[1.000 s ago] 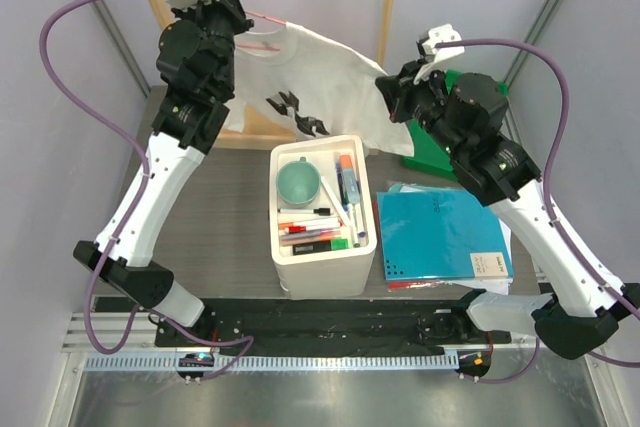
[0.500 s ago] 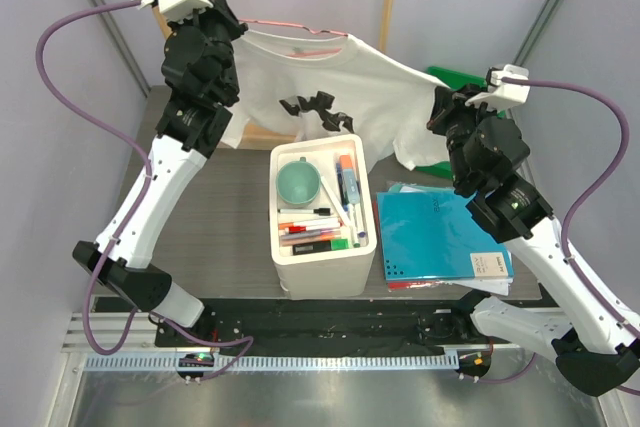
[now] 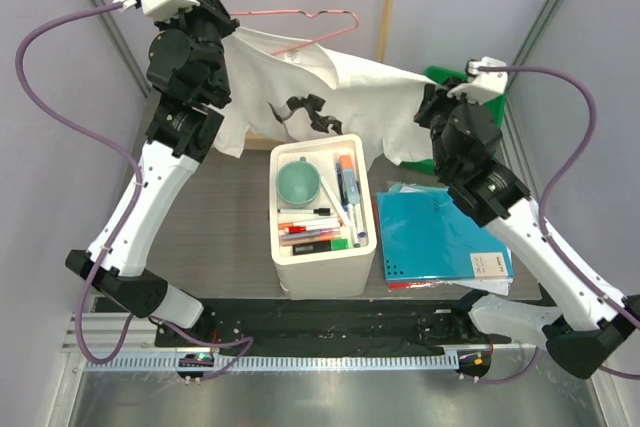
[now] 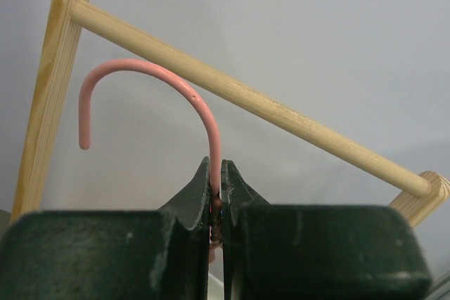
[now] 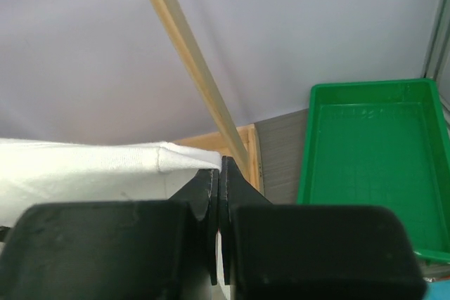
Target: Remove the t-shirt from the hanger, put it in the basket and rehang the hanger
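Two arms stand raised over the bench point(image 3: 225, 232): left arm point(image 3: 165, 162) high at the hanger point(image 3: 300, 15), right arm point(image 3: 520, 217) lower at the t-shirt point(image 3: 350, 87), which sags beneath the wire (its black print unreadable). Left wrist: jaws clenched on the hanger's point(image 4: 204, 103) stem, under the rack point(image 4: 281, 114). Right wrist: jaws pinch the t-shirt's point(image 5: 84, 166) edge.

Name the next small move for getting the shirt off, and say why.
Probably open the right hand and move it back leftward, toward the hanger, for a new grip. It is shut on the t-shirt, the left hand pinches the hanger's neck, and one hanger shoulder already shows bare.
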`<action>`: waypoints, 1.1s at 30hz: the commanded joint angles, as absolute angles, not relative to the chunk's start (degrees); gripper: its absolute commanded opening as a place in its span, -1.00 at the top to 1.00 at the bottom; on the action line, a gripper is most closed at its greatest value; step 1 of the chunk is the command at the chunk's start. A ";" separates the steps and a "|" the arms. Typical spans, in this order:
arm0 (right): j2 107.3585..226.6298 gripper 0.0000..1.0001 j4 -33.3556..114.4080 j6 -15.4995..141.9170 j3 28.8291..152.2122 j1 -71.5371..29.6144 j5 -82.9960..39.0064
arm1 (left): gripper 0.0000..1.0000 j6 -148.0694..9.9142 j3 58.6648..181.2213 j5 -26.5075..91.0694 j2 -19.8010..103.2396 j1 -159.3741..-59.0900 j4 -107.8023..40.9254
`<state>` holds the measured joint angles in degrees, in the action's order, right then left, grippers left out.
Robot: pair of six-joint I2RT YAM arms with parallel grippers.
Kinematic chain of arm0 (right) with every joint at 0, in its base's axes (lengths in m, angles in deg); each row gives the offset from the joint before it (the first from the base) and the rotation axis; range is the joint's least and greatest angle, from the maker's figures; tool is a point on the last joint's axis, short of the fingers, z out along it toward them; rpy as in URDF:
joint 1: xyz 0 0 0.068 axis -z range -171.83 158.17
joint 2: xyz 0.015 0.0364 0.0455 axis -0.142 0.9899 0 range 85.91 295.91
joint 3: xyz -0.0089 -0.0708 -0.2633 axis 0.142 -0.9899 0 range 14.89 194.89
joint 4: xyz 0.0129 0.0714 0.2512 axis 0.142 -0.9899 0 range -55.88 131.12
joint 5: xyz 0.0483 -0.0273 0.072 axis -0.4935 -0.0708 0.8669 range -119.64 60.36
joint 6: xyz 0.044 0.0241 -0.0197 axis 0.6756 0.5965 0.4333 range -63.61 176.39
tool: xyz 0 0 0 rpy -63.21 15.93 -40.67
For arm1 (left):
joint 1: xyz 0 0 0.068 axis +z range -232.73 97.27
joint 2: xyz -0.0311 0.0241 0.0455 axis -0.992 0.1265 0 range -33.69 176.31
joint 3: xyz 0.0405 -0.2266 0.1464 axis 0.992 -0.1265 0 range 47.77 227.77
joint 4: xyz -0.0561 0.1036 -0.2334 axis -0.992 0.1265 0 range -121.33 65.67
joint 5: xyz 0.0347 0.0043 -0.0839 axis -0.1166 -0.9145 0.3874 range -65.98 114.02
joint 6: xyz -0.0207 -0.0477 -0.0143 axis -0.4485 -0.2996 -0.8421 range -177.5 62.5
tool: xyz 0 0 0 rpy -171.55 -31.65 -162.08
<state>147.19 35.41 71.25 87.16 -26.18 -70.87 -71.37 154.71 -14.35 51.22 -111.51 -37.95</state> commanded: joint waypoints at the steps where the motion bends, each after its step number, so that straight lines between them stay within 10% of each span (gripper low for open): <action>1: 154.63 0.98 40.77 66.95 93.36 -25.24 -57.93 | 1.00 -71.30 158.07 -12.20 49.37 -110.68 -41.10; 6: 167.90 0.66 27.25 64.74 112.14 -23.12 -44.49 | 1.00 -68.58 163.52 -9.12 53.14 -110.68 -36.09; 10: 168.36 -0.58 25.48 63.25 111.13 -23.04 -41.51 | 0.99 -66.99 163.96 -7.89 53.59 -110.68 -35.91; 13: 165.73 -0.87 25.04 61.93 108.58 -23.04 -41.15 | 1.00 -66.20 164.14 -5.69 54.20 -110.77 -35.29; 33: 152.36 -0.88 7.81 58.15 115.16 -23.12 -12.34 | 1.00 -62.86 164.67 6.34 53.42 -110.77 -23.51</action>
